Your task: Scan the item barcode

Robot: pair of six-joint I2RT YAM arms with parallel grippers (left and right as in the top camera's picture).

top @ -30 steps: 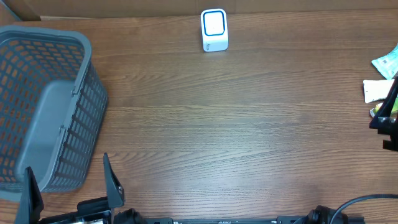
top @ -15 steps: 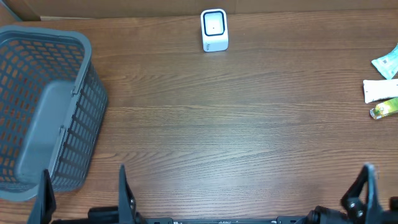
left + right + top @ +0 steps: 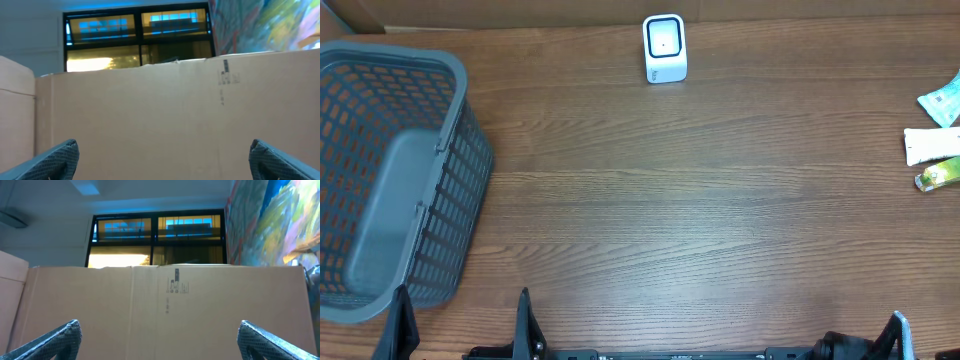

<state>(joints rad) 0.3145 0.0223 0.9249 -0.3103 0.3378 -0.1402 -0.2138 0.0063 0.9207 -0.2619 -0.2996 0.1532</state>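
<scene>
Items for scanning: three pieces grouped at the far right edge of the table [image 3: 700,200], all lying flat and untouched.
- White packet [image 3: 930,145]: oblong, partly cut off by the picture edge.
- Green-yellow item [image 3: 938,176]: small and narrow, just below the white packet. Its label is too small to read.
- Pale green packet [image 3: 942,103]: above the other two, at an angle and partly out of view.
No barcode can be made out on any piece.

Scanner [image 3: 665,47]: small white unit with a blue-rimmed window, upright at the back centre of the table, well apart from the items.

Basket [image 3: 460,200]: grey plastic mesh, on the left side of the table, with nothing visible inside.

Left end effector [image 3: 162,160]: fingers spread wide with nothing between them. It sits at the near edge just beside the basket's front corner, and its camera faces a cardboard wall [image 3: 150,110] with lit windows [image 3: 135,30] above.

Right end effector [image 3: 160,340]: fingers likewise wide apart and holding nothing. From overhead only one fingertip shows, at the near right corner, well apart from the items. Its camera faces the same cardboard wall, with a colourful mural [image 3: 270,225] at the right.
</scene>
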